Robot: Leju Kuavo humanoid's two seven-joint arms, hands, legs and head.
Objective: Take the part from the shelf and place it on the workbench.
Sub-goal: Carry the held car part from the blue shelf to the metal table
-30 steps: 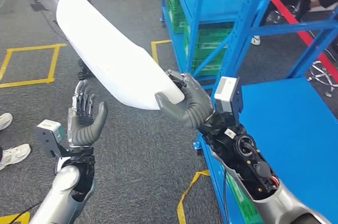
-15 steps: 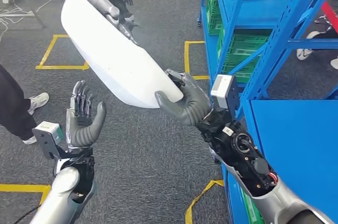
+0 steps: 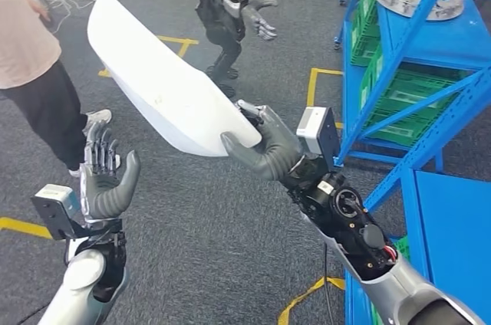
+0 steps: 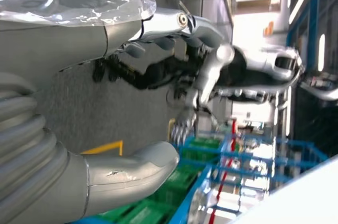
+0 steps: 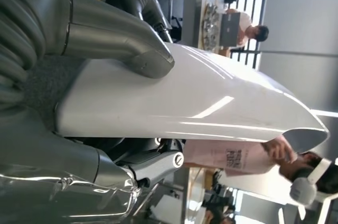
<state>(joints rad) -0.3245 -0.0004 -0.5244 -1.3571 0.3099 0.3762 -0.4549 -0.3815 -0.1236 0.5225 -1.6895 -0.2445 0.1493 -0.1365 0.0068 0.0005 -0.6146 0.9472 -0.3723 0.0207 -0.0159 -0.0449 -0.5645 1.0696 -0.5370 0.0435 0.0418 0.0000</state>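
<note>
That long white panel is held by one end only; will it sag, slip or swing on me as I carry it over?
The white panel juts out straight from the right hand without drooping, so it is probably stiff and fairly light. Its glossy skin, seen in the right wrist view, may let it slip. Held at one end, it will likely lever and swing; the free left hand could steady it.

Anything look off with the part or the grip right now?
Slightly. The right hand holds the long white part by one end alone, so most of it juts out unsupported over the floor. The left hand is open beneath it, not touching. No damage or spill is visible on the part.
</note>
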